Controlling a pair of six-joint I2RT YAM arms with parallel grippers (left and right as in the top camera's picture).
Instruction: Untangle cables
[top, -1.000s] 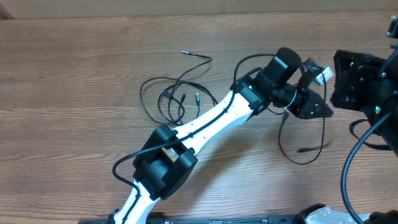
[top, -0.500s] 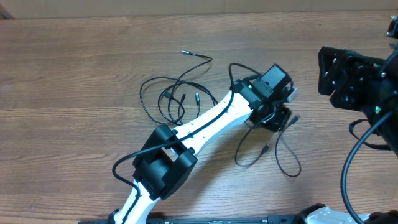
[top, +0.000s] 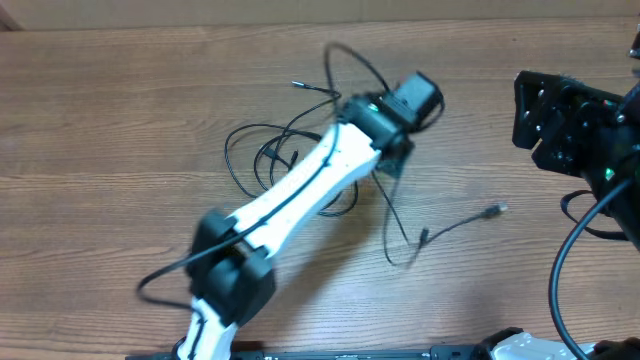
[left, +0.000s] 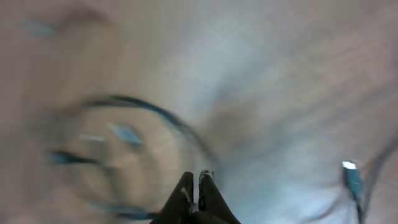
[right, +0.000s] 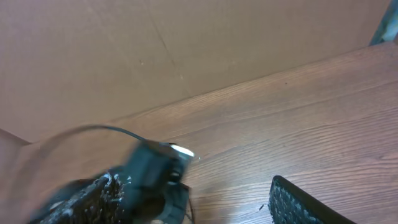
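- The brown wood-grain worktop carries the whole mess.
- The white-and-black left arm reaches diagonally across it, right over the tangle, so part of the tangle is hidden.
- The black right tool hangs at the right edge, well apart from the cords. Its wrist view shows the fingers spread and holding nothing.
- The bunch of thin black looped cables lies left of centre, partly under that arm.
- One long thin black cord trails rightward from the left tool, with its silvery plug tip lying on the wood.
- The left tool has its fingers pressed together. The wrist view is a blur, but overhead the cord runs up to it, so I reckon it's pinching that cord.
- My guess is it's carrying one cord leftward, back over the bunch. The next move wants the cord carried further left, over the bunch, before letting go.
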